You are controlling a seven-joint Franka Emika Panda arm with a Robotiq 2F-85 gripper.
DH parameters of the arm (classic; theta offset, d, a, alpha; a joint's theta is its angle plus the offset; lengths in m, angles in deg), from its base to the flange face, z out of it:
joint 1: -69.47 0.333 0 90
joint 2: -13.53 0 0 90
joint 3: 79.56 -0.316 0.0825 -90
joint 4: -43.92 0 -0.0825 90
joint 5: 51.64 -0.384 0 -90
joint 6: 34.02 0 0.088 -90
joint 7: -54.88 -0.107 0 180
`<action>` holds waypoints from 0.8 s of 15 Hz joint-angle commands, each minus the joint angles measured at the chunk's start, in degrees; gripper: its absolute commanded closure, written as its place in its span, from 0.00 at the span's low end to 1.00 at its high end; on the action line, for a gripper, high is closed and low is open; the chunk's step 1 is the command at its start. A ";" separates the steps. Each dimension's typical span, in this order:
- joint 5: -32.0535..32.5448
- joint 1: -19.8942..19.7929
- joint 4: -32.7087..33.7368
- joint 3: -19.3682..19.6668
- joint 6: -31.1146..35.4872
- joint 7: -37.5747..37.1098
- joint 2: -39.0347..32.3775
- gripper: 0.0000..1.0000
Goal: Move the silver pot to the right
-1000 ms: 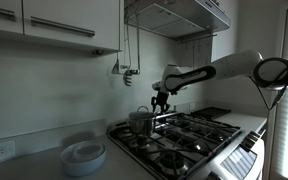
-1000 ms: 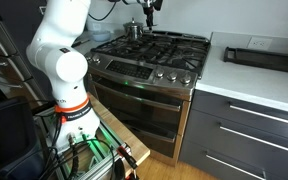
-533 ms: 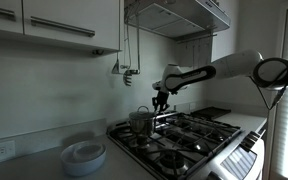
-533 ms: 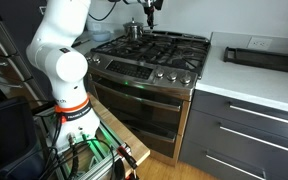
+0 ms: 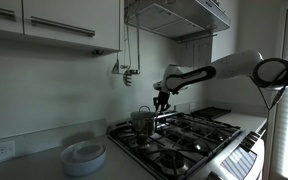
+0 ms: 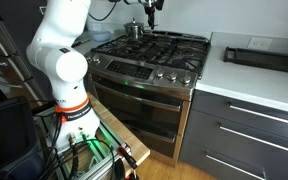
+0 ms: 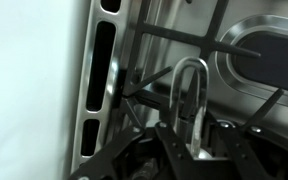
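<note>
The tool clamps narrowly on the looped handle of the silver pot sitting on the stove

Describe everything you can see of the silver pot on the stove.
The silver pot is small, round and shiny, apparently steel. It stands upright on a rear grate of the stove, near the wall. In the wrist view its shiny loop handle runs between the jaws, which seem closed on it.
</note>
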 commanded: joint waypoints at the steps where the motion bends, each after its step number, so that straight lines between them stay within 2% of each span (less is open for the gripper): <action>1: 1.75 -0.48 -1.72 1.56 0.02 0.27 1.35 0.92; 12: 3.28 0.02 -5.32 5.79 2.06 -3.54 4.29 0.92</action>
